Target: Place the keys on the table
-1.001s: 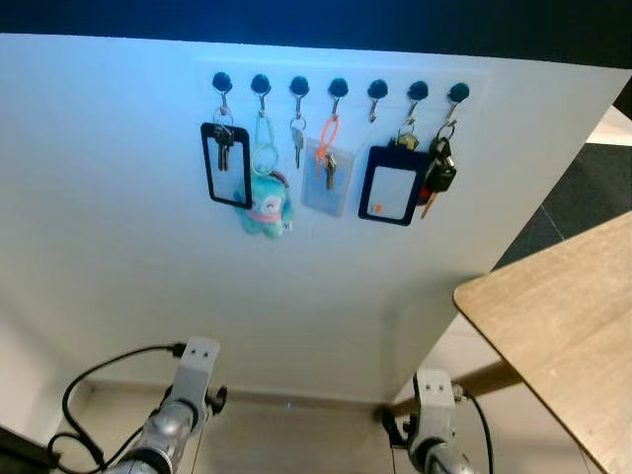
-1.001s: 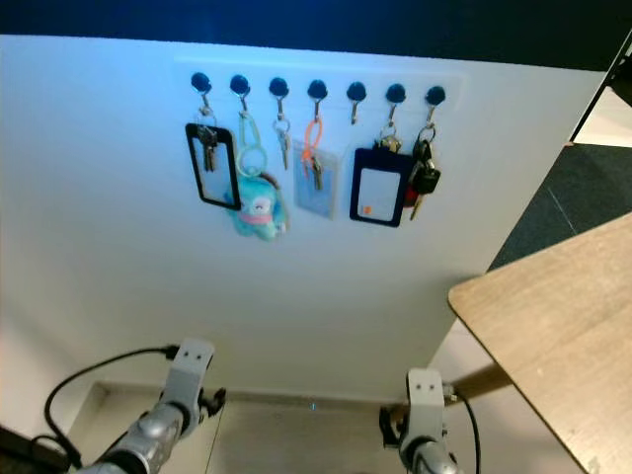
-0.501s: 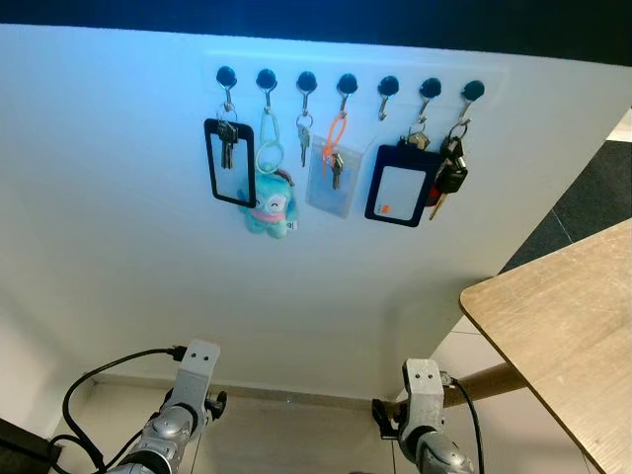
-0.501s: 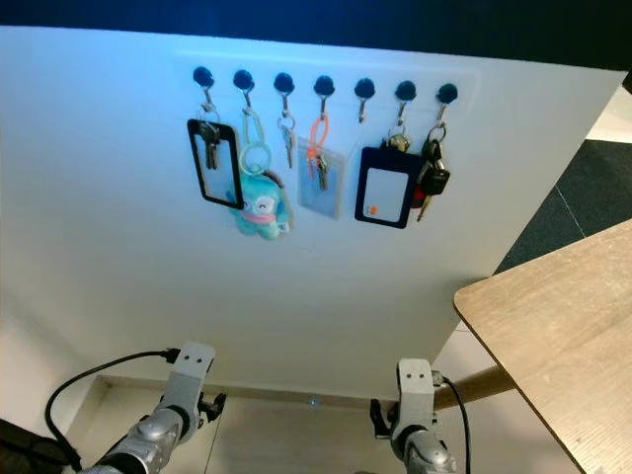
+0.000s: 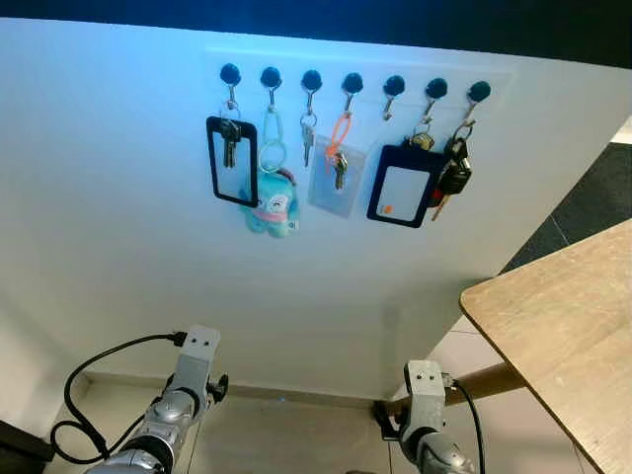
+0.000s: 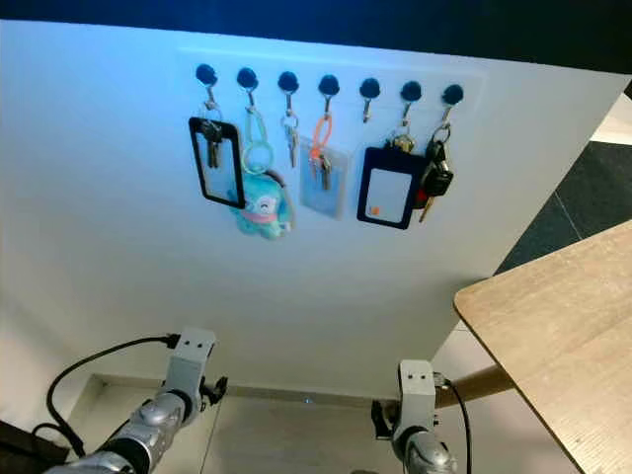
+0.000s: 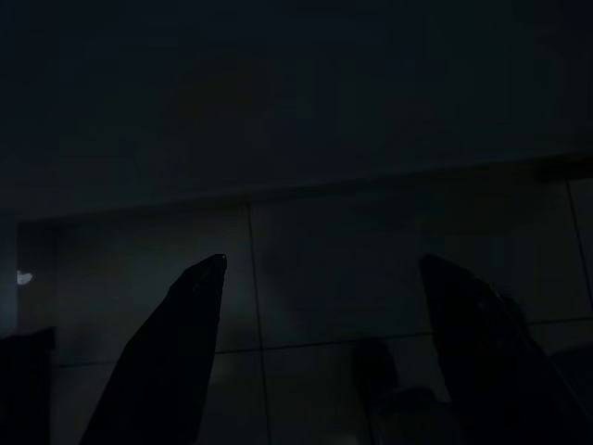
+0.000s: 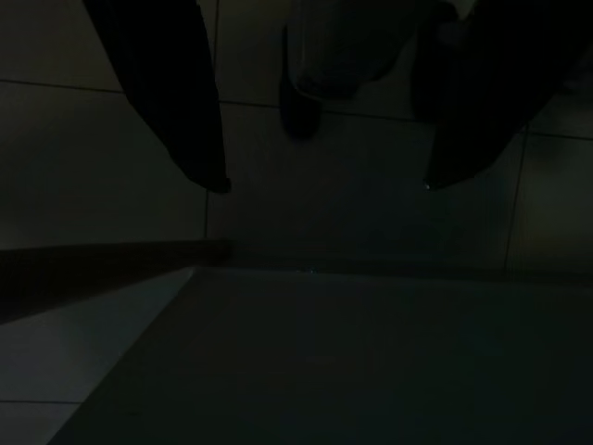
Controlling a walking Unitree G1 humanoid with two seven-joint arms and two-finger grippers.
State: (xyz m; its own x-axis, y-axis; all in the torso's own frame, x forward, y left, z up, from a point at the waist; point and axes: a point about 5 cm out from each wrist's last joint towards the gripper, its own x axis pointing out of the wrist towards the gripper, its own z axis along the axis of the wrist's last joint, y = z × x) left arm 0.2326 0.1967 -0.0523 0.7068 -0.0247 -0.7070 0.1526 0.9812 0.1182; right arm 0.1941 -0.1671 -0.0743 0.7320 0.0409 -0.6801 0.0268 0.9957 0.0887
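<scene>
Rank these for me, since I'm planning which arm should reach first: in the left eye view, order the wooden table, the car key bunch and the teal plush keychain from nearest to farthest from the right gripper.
1. Wooden table: just to the right of the right gripper, lowest of the three.
2. Car key bunch: on the rightmost hook, above the gripper.
3. Teal plush keychain: up and toward the left end of the hook row.

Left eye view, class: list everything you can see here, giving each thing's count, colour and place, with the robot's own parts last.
hooks: seven, dark, in a row high on the white wall
black card holders: two, on the first and sixth hooks
plush toy: one, teal, below the second hook
single key: one, silver, third hook
clear card sleeve: one, orange loop, fourth hook
car keys: one bunch, black, last hook
table: one, light wood, right side
left gripper: fingers apart, hanging low
right gripper: fingers apart, hanging low
</scene>
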